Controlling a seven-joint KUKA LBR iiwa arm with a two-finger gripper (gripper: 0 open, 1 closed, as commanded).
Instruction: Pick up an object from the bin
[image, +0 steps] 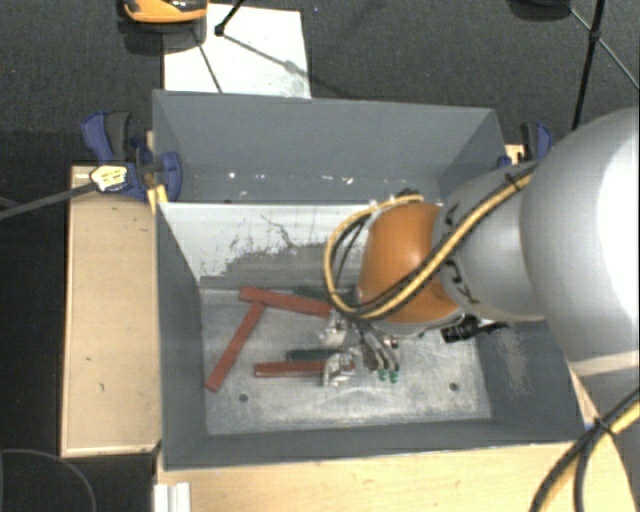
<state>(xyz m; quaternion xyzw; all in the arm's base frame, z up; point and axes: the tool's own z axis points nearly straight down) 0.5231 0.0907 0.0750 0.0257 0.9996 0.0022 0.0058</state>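
The silver arm (560, 240) is cut off by the edge at 3 o'clock and covers that side of the grey metal bin (185, 340). Its black-and-yellow cable loop (400, 265) hides the 3 o'clock end of the upper reddish-brown flat stick (285, 300). The short dark green bar (305, 354) and the lower reddish-brown flat stick (285, 370) pass under the gripper (355, 365) at their 3 o'clock ends. The small green-tipped bits (388, 376) at the gripper's 4 o'clock are too small to identify.

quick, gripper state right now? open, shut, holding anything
Gripper: cannot be told; it is low in the bin by the right end of a reddish-brown stick and a dark green piece.
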